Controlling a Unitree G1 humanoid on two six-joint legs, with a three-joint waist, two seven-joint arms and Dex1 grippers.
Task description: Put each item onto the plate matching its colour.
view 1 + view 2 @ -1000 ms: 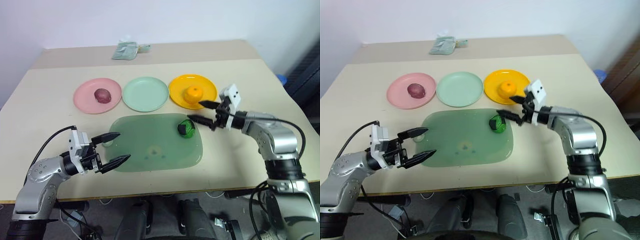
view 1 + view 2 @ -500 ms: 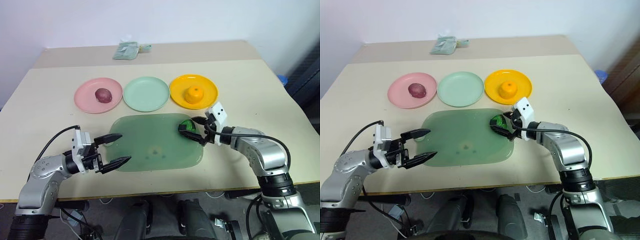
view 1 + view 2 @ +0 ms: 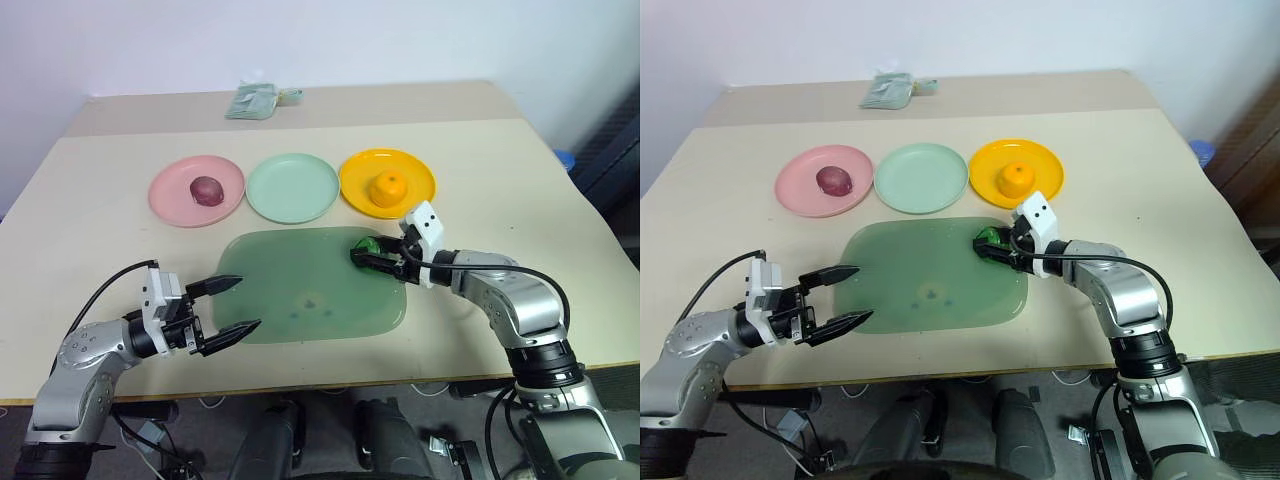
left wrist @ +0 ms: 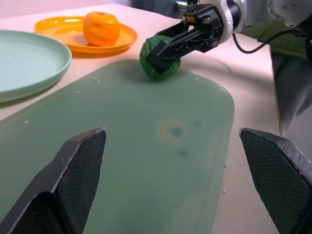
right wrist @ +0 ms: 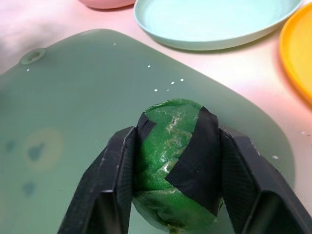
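The green ball with black patches (image 3: 366, 245) rests on the far right corner of the translucent green tray (image 3: 300, 290). My right gripper (image 3: 362, 256) is shut on it, a finger on each side (image 5: 119, 161). The dark purple-red ball (image 3: 205, 189) lies on the pink plate (image 3: 165, 205). On the yellow plate (image 3: 418, 190) sits the orange fruit (image 3: 386, 187). Between them the mint green plate (image 3: 292, 187) holds nothing. My left gripper (image 3: 248, 303) hangs open over the tray's near left corner, nothing between its fingers.
A crumpled greenish packet (image 3: 255, 101) lies at the back of the table. The table's front edge runs just below the tray. A blue object (image 3: 562, 157) shows past the table's right edge.
My right gripper came down and to the left from beside the yellow plate to the green ball and shut on it. The left gripper stayed open in place.
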